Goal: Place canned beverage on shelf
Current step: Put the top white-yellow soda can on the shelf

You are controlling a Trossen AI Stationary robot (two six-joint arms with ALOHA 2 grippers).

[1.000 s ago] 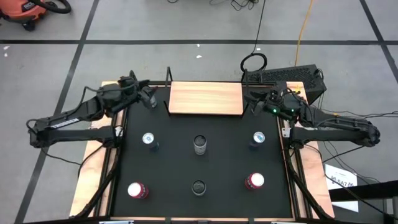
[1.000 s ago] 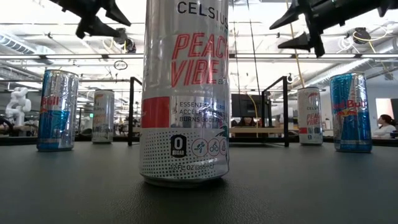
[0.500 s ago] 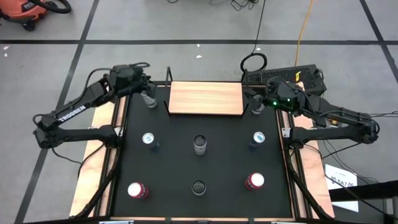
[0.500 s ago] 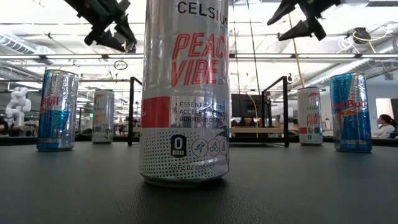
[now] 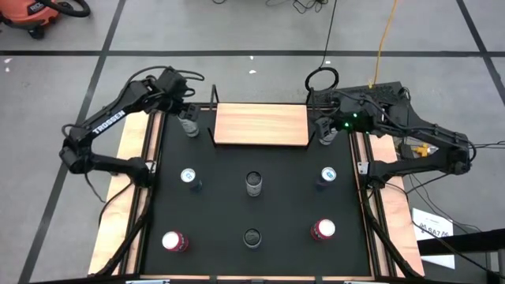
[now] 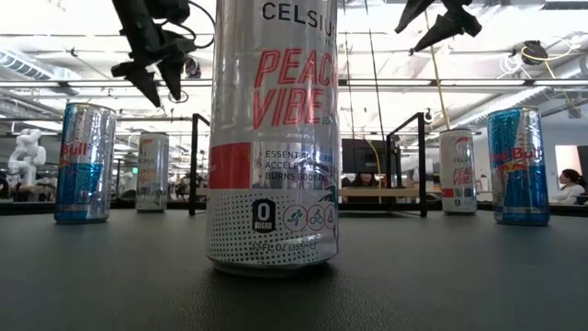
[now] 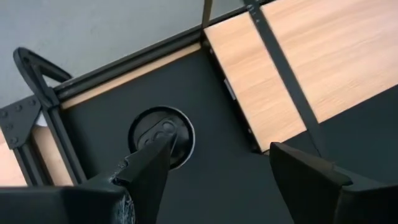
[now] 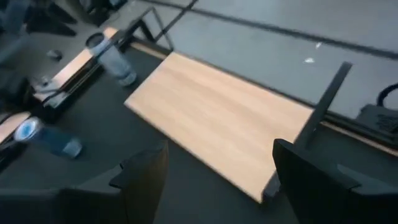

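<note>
Left hand (image 7: 214, 168): fingers spread wide, empty, directly above a can (image 5: 188, 125) just left of the shelf (image 5: 260, 125). Right hand (image 8: 214, 171): wide open, over the shelf's right end.

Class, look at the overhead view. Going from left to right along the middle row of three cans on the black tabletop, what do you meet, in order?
left blue-topped can → dark-topped centre can → right blue-topped can
</note>
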